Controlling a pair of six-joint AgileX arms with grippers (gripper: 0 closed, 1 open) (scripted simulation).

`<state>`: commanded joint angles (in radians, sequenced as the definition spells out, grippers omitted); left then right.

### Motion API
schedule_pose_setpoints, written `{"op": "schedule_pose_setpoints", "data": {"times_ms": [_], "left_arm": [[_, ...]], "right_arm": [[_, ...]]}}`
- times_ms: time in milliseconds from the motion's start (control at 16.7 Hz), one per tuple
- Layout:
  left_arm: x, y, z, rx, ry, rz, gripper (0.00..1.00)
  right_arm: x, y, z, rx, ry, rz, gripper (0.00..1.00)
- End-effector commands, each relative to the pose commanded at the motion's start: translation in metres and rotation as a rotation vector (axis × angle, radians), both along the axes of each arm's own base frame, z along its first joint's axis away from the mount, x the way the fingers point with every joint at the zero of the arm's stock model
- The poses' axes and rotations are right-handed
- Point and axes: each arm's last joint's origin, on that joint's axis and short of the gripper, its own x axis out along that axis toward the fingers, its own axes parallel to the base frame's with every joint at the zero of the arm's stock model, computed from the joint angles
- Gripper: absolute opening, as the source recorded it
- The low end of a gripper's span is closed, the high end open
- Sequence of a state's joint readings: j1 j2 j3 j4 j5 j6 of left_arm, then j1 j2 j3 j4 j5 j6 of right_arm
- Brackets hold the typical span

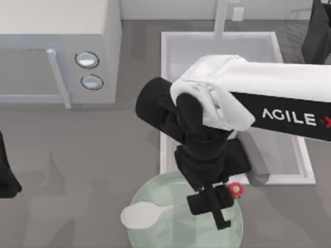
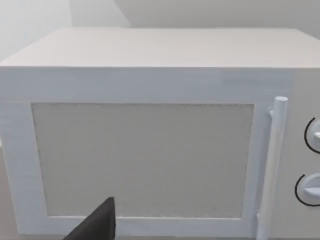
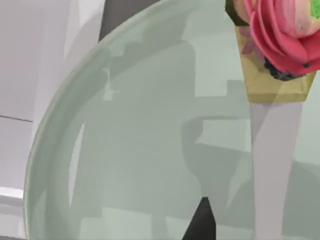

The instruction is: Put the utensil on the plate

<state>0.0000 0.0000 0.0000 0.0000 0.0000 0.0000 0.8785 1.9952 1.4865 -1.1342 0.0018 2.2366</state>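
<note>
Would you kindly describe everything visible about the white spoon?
The white spoon looks like smooth plastic, with a broad oval bowl and a thin pale handle. It lies flat, bowl at the left rim of the pale green plate, handle running right under the right gripper, which covers its middle; its end, decorated with pink flowers, shows beyond.

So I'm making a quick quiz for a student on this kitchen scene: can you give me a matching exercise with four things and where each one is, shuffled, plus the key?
Things:
1. white spoon
2. pink flowers on the spoon's handle end
3. microwave
4. sink basin

Places:
A. the table's far left
B. across the pale green plate, bowl over its left rim
C. at the plate's right rim, beside the right gripper
D. beyond the plate, under the right arm

Pairs: 1-B, 2-C, 3-A, 4-D
</note>
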Motion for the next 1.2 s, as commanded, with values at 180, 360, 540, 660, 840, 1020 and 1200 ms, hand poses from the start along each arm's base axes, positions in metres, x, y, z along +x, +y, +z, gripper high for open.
{"op": "schedule_pose_setpoints", "data": {"times_ms": [180,360,540,660,840,1020,1200], "left_arm": [[0.000,0.000,0.000,0.000,0.000,0.000,1.00],[0.000,0.000,0.000,0.000,0.000,0.000,1.00],[0.000,0.000,0.000,0.000,0.000,0.000,1.00],[0.000,0.000,0.000,0.000,0.000,0.000,1.00],[0.000,0.000,0.000,0.000,0.000,0.000,1.00],[0.000,0.000,0.000,0.000,0.000,0.000,1.00],[0.000,0.000,0.000,0.000,0.000,0.000,1.00]], "right_arm": [[-0.015,0.010,0.003,0.006,-0.032,-0.152,0.00],[-0.023,0.015,0.006,0.016,-0.056,-0.244,0.00],[-0.025,0.016,0.007,0.019,-0.062,-0.265,0.00],[-0.025,0.016,0.007,0.019,-0.062,-0.265,0.00],[-0.023,0.015,0.006,0.017,-0.061,-0.270,0.00],[-0.022,0.011,0.008,0.008,-0.066,-0.292,0.00],[-0.021,0.001,0.014,-0.004,-0.079,-0.336,0.00]]}}
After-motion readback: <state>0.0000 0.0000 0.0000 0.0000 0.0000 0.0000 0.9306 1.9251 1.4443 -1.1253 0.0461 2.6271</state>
